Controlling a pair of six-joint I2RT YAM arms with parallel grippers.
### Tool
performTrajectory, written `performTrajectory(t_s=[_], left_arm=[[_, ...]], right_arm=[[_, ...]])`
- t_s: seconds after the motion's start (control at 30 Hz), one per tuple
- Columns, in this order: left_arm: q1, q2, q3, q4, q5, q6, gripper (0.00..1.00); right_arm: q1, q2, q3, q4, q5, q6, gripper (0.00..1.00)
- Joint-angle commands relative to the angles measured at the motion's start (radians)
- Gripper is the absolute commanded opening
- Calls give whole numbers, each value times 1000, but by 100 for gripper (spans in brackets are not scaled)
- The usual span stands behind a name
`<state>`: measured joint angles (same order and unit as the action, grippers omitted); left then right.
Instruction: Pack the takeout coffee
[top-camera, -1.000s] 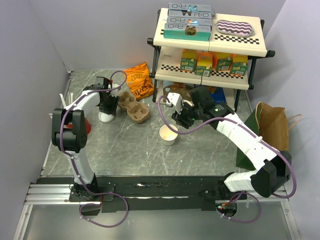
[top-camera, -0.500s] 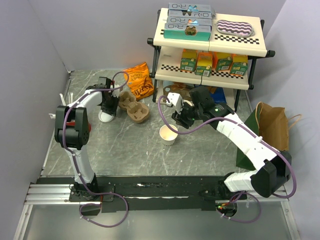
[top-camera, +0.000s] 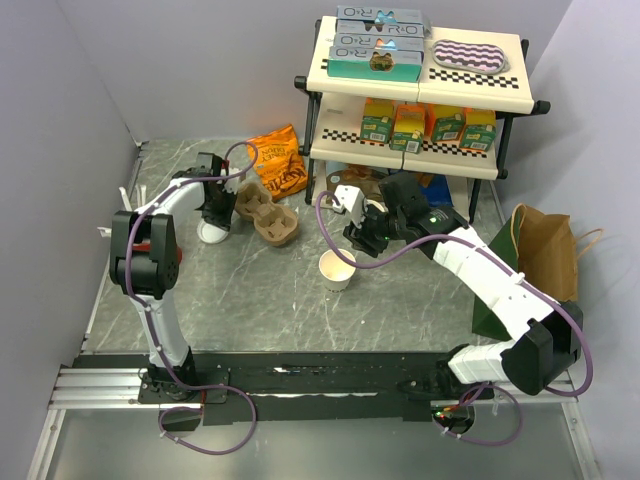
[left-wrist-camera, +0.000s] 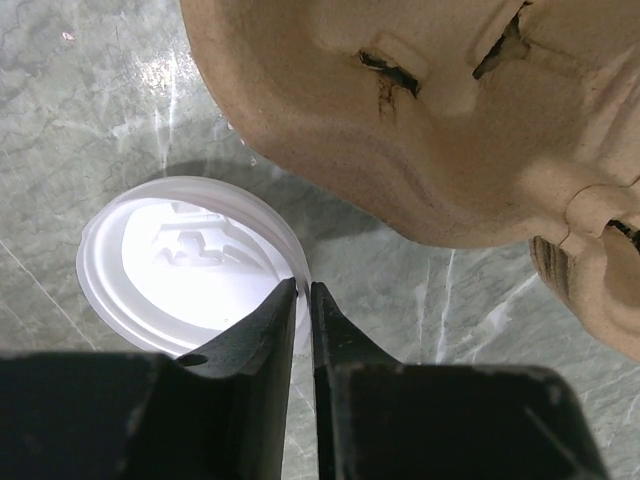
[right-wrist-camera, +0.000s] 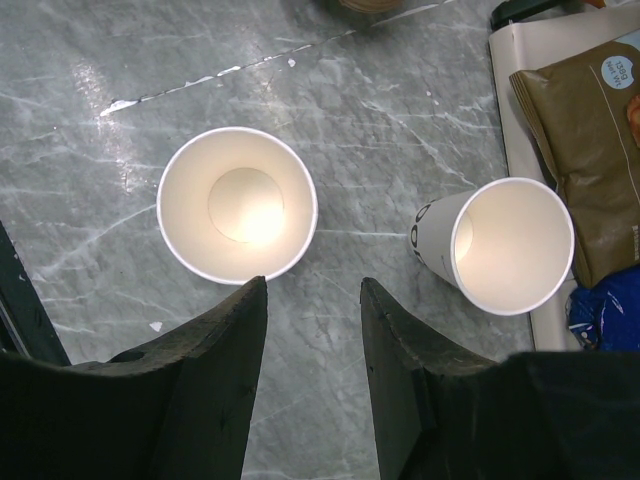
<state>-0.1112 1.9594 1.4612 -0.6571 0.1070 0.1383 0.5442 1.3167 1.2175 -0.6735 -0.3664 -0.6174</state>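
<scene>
- l pincer (left-wrist-camera: 302, 288): clenched on the near rim of the white sip lid (left-wrist-camera: 180, 260). fingers almost together, only the rim's thickness between them.
- lid lies flat on the grey marbled table (top-camera: 260, 310), embossed side up, at far left in top view.
- brown pulp carrier (left-wrist-camera: 430, 120) sits just beside the lid, on its right in top view. l wrist view shows a thin strip of table + shadow between them, so apart.
- r pincer (right-wrist-camera: 312, 287): released, jaws part open, nothing between them. hangs above mid table.
- takeout cup (right-wrist-camera: 237, 205): upright, mouth open, no lid on, nothing inside. r wrist view: just past my fingertips, nearer the left finger than the right, not touched.
- top view: the cup stands mid table, on the near-left side of the r pincer.
- lid and cup are well apart, w/ the carrier roughly between them.
- 2nd cream cup (right-wrist-camera: 510, 245): also open, dark print on its side, right of the takeout cup in r wrist view and apart from it. it sits close by the edge of a cream tray (right-wrist-camera: 520, 60). can't tell if it's upright or tilted.
- a brown snack bag (right-wrist-camera: 585, 140) lies on that tray.
- top view, far side: orange chip bag (top-camera: 280, 160) behind the carrier, shelf rack (top-camera: 330, 148) w/ boxes at far right.
- brown paper bag (top-camera: 545, 250) stands by the right wall.
</scene>
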Motion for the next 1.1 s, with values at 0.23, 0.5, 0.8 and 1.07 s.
performTrajectory(t_s=[0.23, 0.5, 0.8, 1.07], left_arm=[[-4, 4, 37, -21, -4, 14, 8], [-2, -77, 34, -53, -72, 40, 1], [4, -211, 30, -88, -93, 55, 1], [13, -373, 90, -161, 350, 110, 1]], right_arm=[[-4, -22, 2, 23, -3, 16, 50], [-4, -20, 7, 22, -3, 15, 50], [-4, -10, 19, 22, -20, 18, 50], [-10, -19, 76, 19, -11, 90, 50]])
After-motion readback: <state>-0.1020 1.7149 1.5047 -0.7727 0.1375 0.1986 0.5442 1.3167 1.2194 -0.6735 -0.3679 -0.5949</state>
